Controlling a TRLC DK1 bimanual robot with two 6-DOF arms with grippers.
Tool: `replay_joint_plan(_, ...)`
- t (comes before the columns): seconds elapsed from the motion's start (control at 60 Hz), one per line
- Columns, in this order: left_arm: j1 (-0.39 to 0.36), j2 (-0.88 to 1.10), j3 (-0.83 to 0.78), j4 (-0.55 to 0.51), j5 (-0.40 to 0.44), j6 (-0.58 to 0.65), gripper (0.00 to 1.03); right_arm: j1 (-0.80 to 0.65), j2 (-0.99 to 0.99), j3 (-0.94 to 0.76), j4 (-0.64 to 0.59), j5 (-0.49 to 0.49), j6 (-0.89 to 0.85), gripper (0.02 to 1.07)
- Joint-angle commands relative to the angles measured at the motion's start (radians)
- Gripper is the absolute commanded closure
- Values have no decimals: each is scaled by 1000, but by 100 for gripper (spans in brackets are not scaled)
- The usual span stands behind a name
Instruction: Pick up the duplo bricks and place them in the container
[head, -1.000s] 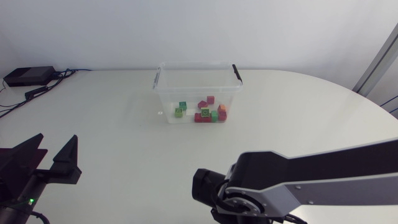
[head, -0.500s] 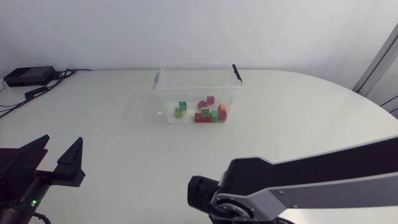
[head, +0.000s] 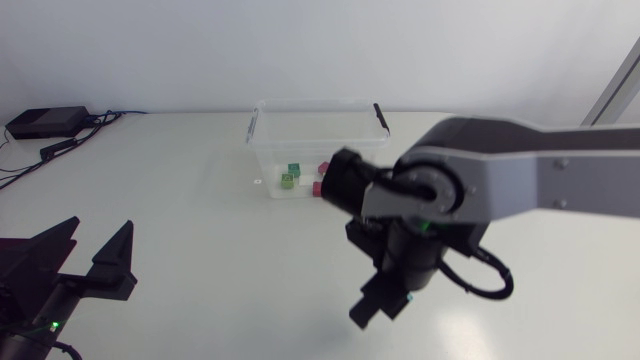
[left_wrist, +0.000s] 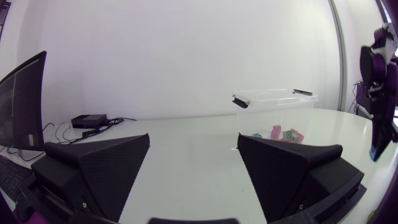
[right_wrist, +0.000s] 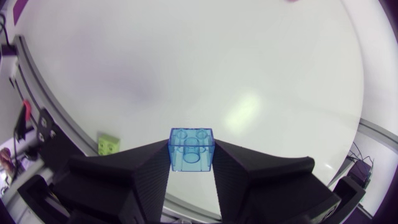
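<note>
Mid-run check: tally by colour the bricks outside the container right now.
Blue brick: 1, held in the right gripper.
Lime green brick: 1, by the edge of the table.
Total: 2 outside the container.

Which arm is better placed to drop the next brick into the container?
Right. The right gripper holds a blue duplo brick near the container; the left gripper is open, empty, farther off.
</note>
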Motion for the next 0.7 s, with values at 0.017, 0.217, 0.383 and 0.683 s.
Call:
replay_joint_plan(0.017,2,-7,-16,-2,5,-17,5,-57,-13,125,-13,49,-13,70)
replay_joint_plan(0.217,2,-7,-16,-2,5,-17,5,-200,103,320,185,57,-33,69)
replay_joint_plan(0.383,2,-7,-16,-2,5,-17,5,-254,234,442,349,57,-30,70)
replay_joint_plan(0.683,2,-7,-16,-2,5,-17,5,-272,297,525,646,120,-35,70)
